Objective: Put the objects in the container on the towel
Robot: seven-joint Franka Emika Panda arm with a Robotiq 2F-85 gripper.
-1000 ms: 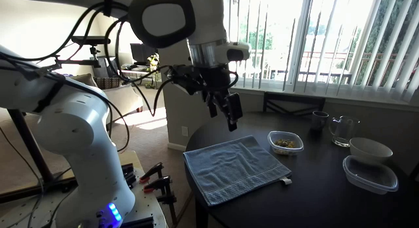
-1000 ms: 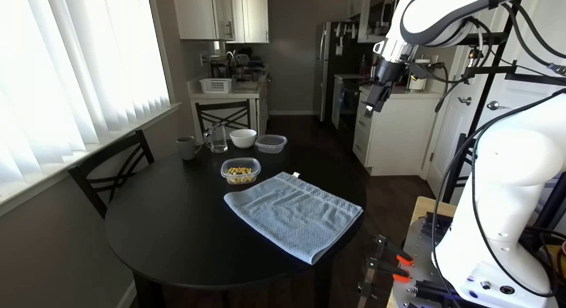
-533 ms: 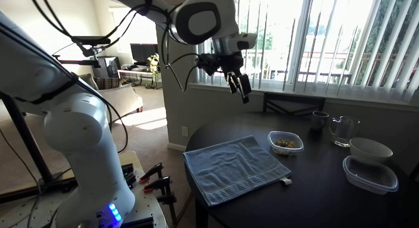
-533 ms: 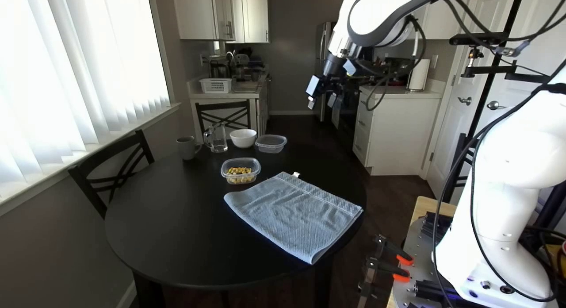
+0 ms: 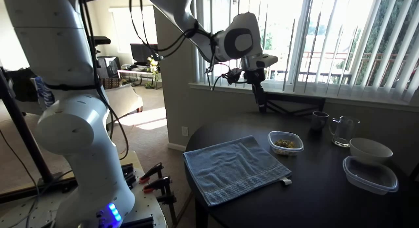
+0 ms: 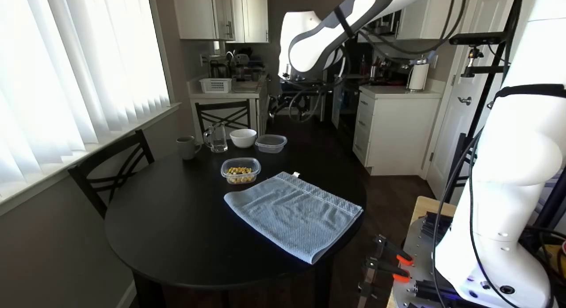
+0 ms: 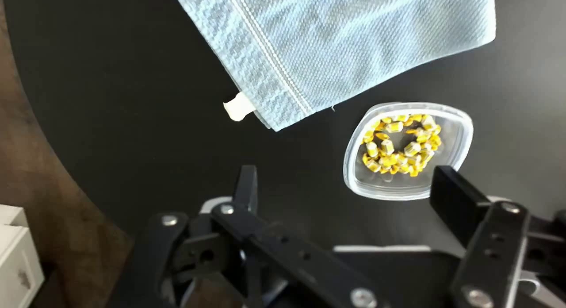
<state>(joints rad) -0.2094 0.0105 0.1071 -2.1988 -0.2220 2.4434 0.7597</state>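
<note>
1. The objects [image 7: 389, 159], a loose heap of small yellow and pale bits, lie inside the container [image 7: 393, 194], a shallow plastic tub with rounded corners.
2. In an exterior view the towel [image 6: 294, 215], blue-grey and wrinkled, lies spread on the dark surface [image 6: 177, 237], nearer than the container and to its right.
3. In the wrist view the container sits just beside the towel, with a strip of surface showing between them; a white tag [image 7: 239, 107] sticks out from the towel's left edge.
4. The gripper [image 7: 347, 177] hangs above the surface, apart from the container, its fingers [image 7: 455, 202] spread wide from each other. In the wrist view the finger on the right crosses in front of the container's near right rim.
5. At the far side of the surface, in an exterior view, a grey mug [image 6: 186, 148], a glass mug [image 6: 219, 142], a white bowl [image 6: 243, 141] and a clear tub [image 6: 271, 147] stand from left to right; whether the bowl and the clear tub touch, I cannot tell.
</note>
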